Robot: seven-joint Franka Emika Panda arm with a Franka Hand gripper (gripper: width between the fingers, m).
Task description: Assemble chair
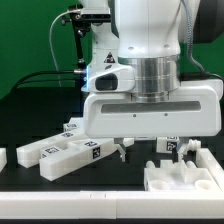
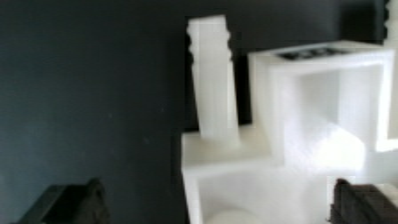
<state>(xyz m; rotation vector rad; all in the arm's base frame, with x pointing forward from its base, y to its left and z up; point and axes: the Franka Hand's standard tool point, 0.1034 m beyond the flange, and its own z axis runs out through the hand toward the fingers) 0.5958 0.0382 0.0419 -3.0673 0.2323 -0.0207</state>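
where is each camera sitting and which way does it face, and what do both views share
Exterior view: off the arm, low near table height, facing the arm; shows its wrist and end effector above white chair parts on the black table.
Wrist view: on the wrist, looking down between the open fingertips at a framed chair piece with a post.
Shared: the end effector and white chair parts on the dark table.
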